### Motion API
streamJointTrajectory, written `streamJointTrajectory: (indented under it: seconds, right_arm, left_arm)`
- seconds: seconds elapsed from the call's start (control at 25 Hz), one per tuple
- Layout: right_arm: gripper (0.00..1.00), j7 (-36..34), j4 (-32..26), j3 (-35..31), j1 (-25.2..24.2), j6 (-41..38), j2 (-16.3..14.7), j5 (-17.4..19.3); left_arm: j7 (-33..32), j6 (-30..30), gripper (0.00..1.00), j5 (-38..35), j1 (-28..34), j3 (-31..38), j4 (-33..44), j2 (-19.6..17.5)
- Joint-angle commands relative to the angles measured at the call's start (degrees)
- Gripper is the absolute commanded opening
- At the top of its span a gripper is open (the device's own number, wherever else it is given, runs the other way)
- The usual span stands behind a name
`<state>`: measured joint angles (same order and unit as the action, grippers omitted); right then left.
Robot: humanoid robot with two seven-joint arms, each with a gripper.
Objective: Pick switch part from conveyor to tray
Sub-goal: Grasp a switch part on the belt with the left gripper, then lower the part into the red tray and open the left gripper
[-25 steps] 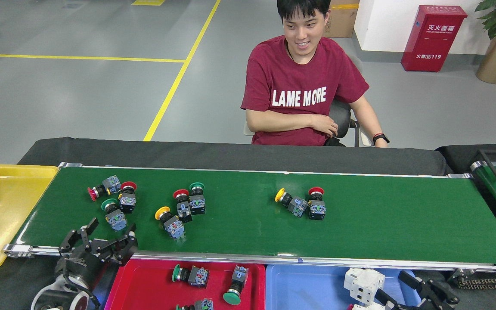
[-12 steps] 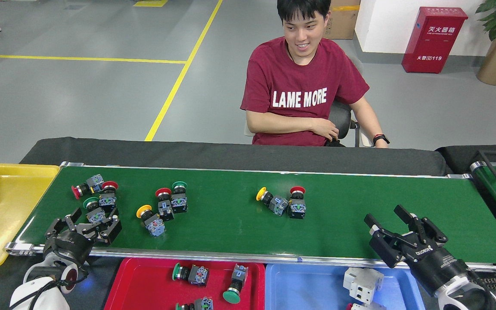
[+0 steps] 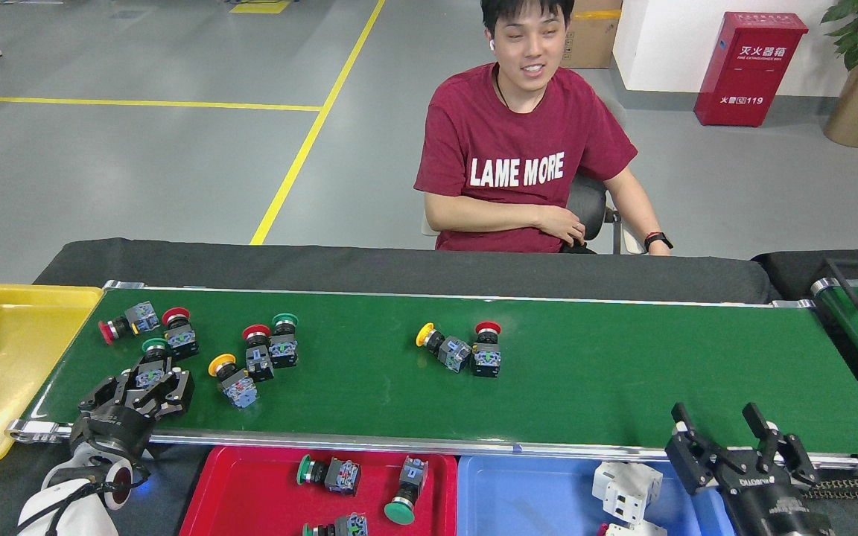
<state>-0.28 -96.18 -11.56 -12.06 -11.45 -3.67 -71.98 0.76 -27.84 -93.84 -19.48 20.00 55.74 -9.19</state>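
L gripper [image 3: 147,378] sits at the near-left corner of the conveyor [image 3: 623,372], fingers closed round the grey-blue body of a green-capped switch part [image 3: 152,357]. That part has a round green mushroom cap, black collar, blocky body w/ blue bits; long axis runs near-to-far, cap pointing to the far side. Just beyond it: a red-capped switch [image 3: 178,331] cap away, and a red-capped one lying sideways [image 3: 122,322], cap to the left. To the right a yellow-capped switch [image 3: 232,378], cap up-left, then a red/green pair [image 3: 270,344]. Mid-belt another pair, yellow and red [image 3: 462,348]. Red tray [image 3: 209,491] just below the belt rail holds three more switches. R gripper [image 3: 734,438] hangs spread wide and empty at the belt's near-right edge, above the blue tray [image 3: 526,499] w/ white parts [image 3: 623,491]. Yellow tray [image 3: 4,365] far left w/ a bulb. Person [image 3: 526,149] seated behind the belt
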Motion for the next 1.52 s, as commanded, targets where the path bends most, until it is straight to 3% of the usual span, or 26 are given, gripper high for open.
streamJointTrajectory:
  seconds: [0.0, 0.08, 0.28, 0.32, 0.44, 0.48, 0.84, 0.92, 1.0, 1.32, 1.48]
  right_arm:
    - [0.96, -1.9, -1.6, 0.0, -1.3, 0.0, 0.8, -0.1]
    - [0.96, -1.9, -1.8, 0.0, -1.6, -0.1, 1.1, -0.1]
    - [0.96, -1.8, -1.7, 0.0, -1.5, 0.0, 1.6, -0.1]
    - [0.96, -1.8, -1.8, 0.0, -1.5, 0.0, 1.6, -0.1]
    - [0.96, -1.7, -1.7, 0.0, -1.5, 0.2, 1.6, -0.1]
    - [0.96, -1.5, -1.7, 0.0, -1.5, 0.3, 1.7, -0.1]
    - [0.96, -1.3, -1.7, 0.0, -1.5, 0.6, 3.1, -0.2]
    - [0.96, -1.2, -1.7, 0.0, -1.5, 0.6, 3.3, -0.2]
    - [0.96, -1.1, -1.7, 0.0, -1.4, 0.7, 3.4, -0.2]
    - [0.96, -1.1, -1.7, 0.0, -0.9, 2.6, 3.5, -0.3]
    - [0.96, -1.1, -1.7, 0.0, -0.8, 2.5, 3.5, -0.3]
  left_arm:
    - [1.0, -9.7, 0.06, 2.9, 2.9, 0.0, 6.7, -2.1]
    - [0.6, -17.2, 0.07, 6.1, 8.8, 0.0, 15.5, -2.8]
    - [-0.1, -17.2, 0.13, 10.2, 23.6, -0.2, 31.5, -2.2]
    - [-0.2, -17.2, 0.24, 11.0, 26.3, -0.7, 33.8, -2.1]
    - [-1.2, -17.2, 0.97, 11.3, 31.3, -1.4, 38.1, -0.1]
    - [-1.3, -17.2, 1.0, 11.3, 31.9, -1.5, 38.7, 1.2]
    - [-1.3, -15.8, 1.0, 11.2, 32.0, -2.0, 40.2, 6.1]
    - [-1.3, 0.9, 1.0, 11.2, 31.4, -1.1, 39.9, 7.0]
    - [-1.3, 10.3, 1.0, 11.3, 31.3, -1.2, 39.4, 6.4]
    - [-1.3, 9.8, 1.0, 11.3, 31.3, 1.8, 38.5, 4.7]
    - [-1.3, 6.5, 1.0, 11.1, 27.2, 1.5, 33.8, 0.8]
